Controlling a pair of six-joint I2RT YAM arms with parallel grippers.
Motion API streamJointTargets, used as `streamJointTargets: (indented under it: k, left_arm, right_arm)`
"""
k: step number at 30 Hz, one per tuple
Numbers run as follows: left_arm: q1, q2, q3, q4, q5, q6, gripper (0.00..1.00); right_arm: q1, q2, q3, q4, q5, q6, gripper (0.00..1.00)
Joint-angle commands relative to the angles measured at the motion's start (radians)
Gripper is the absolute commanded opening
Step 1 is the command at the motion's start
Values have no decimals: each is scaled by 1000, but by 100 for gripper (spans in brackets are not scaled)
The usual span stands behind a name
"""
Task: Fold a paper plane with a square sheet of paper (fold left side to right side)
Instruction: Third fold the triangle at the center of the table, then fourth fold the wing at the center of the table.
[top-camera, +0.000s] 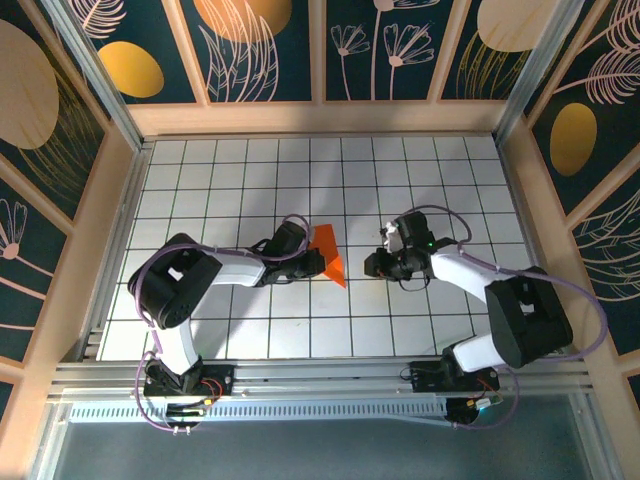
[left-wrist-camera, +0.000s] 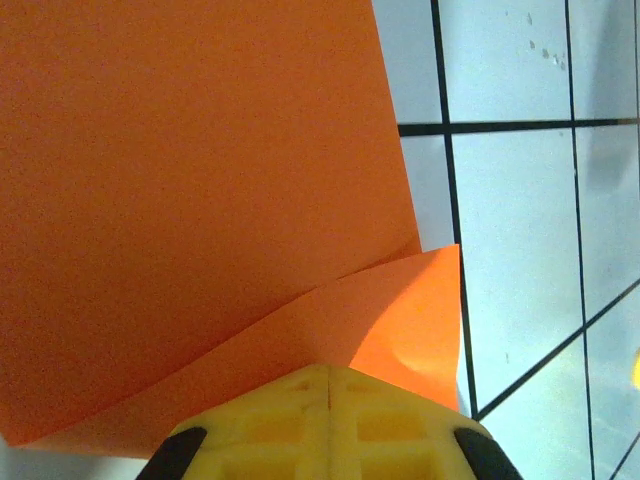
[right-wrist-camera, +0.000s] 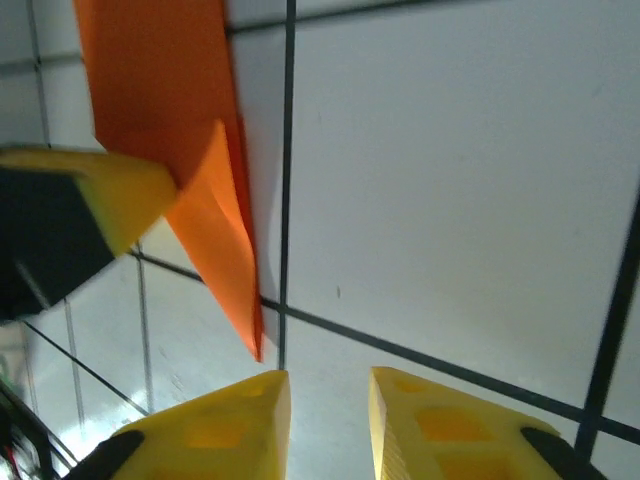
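The square sheet of paper (top-camera: 330, 257) is a bright orange creased wedge lying mid-table, its point toward the near edge. My left gripper (top-camera: 308, 252) is at its left edge, shut on the paper. In the left wrist view the yellow fingertips (left-wrist-camera: 300, 385) meet with no gap and the layered orange paper (left-wrist-camera: 200, 200) rises from them. My right gripper (top-camera: 375, 263) stands open about one tile to the right of the wedge, holding nothing. In the right wrist view its fingers (right-wrist-camera: 225, 420) are apart above bare table, with the wedge (right-wrist-camera: 205, 235) and the left finger (right-wrist-camera: 110, 195) beyond.
The white grid table (top-camera: 440, 180) has raised wooden walls (top-camera: 320, 118) on the far side and both flanks. The arm bases sit on the rail (top-camera: 320, 375) at the near edge. Purple cables (top-camera: 440, 212) loop over both arms.
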Motion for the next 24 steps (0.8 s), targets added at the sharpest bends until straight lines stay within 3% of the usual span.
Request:
streamJointTargets:
  k: [1, 6, 12, 18, 24]
  left_arm:
    - [3, 29, 53, -42, -30, 3, 0]
    - [6, 53, 130, -44, -16, -4, 2]
    - [18, 3, 166, -56, 12, -1, 14]
    - [75, -141, 93, -64, -3, -9, 28]
    - [130, -314, -38, -77, -100, -22, 41]
  right_arm:
    - [-26, -54, 10, 47, 38, -36, 38]
    - [-67, -107, -40, 167, 58, 11, 57]
    - [-116, -125, -70, 249, 23, 14, 71]
    - [-122, -107, -65, 288, -24, -56, 73]
    - [-72, -32, -15, 322, -67, -136, 65]
